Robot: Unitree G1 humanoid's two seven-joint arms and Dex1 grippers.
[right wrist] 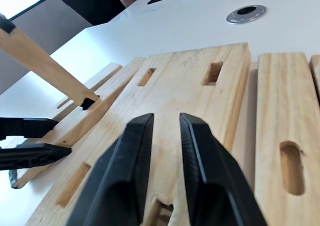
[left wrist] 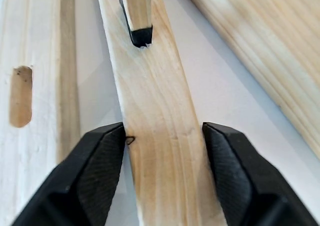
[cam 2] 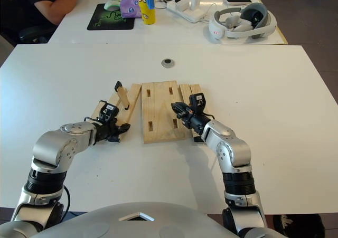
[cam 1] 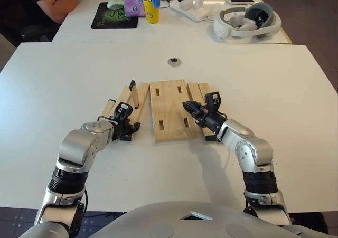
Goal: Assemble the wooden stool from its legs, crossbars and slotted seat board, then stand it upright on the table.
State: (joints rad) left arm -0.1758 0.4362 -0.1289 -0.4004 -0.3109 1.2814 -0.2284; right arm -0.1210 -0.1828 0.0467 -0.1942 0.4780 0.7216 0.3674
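Though nowhere near assembled, looks simple to sort: find the slotted seat board (cam 1: 169, 110) flat at the middle of the table (cam 1: 274, 90), with flat wooden pieces (cam 1: 196, 92) just beside its right edge and more on its left, among them a thin strip (left wrist: 150, 85) and a black-tipped bar (cam 1: 134, 95) tilted up, lower end fixed into that strip. Note the left gripper (left wrist: 162, 131) low over the left-hand pieces, spread just wide enough to straddle the thin strip, pads (left wrist: 95, 176) close against both edges; cannot tell whether touching or squeezing. Note the right gripper (cam 1: 188, 107) over the seat board's right part, fingers parted only by a narrow gap and holding nothing. Judging by the pale grain, expect light, stiff softwood: no bending, little weight, but smooth faces likely to slide on the white top and to twist in a two-finger pinch. Better to take the strip across its narrow width near mid-length, away from the tilted bar's foot, as the bar will lift with it. As for the seat board, probably too broad to pinch across; grip over an edge, clear of the slots.
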